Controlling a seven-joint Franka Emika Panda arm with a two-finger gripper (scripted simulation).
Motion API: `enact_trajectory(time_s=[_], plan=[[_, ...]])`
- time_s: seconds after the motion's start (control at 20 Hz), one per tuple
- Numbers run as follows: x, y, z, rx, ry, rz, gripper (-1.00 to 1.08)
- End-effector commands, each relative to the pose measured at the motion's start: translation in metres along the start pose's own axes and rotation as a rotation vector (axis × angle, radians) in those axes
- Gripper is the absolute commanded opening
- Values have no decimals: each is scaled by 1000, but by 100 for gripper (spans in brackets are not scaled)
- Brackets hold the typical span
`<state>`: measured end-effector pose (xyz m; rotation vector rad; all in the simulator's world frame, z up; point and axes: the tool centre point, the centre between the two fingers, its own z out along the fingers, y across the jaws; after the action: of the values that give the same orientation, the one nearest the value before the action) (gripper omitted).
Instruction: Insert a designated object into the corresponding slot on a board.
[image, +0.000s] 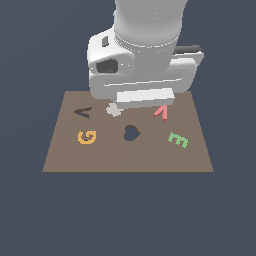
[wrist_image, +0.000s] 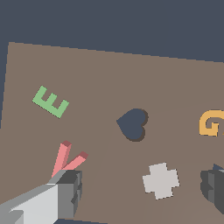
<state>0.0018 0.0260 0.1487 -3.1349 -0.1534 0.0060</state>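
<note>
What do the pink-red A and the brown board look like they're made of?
Both are simulator renders, so this is only a guess. The pink-red A looks like matte plastic: uniform colour, no shine, blocky edges. The board looks like matte wood or fibreboard: flat brown, no grain or gloss visible.

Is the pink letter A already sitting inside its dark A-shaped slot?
No, the pink A lies on the board's right side in the exterior view, far from the slot.

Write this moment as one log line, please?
gripper: open | pink A: on board, beside one finger, ungrasped | A slot: empty
</note>
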Motion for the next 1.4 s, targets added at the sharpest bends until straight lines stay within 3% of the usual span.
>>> enact_trajectory(time_s=[0.0, 0.65, 1.35], plan=[[0, 0, 0, 0, 0, 0, 100], [-11, -13, 16, 0, 1, 95, 100], [-34, -59, 64, -2, 3, 382, 100]])
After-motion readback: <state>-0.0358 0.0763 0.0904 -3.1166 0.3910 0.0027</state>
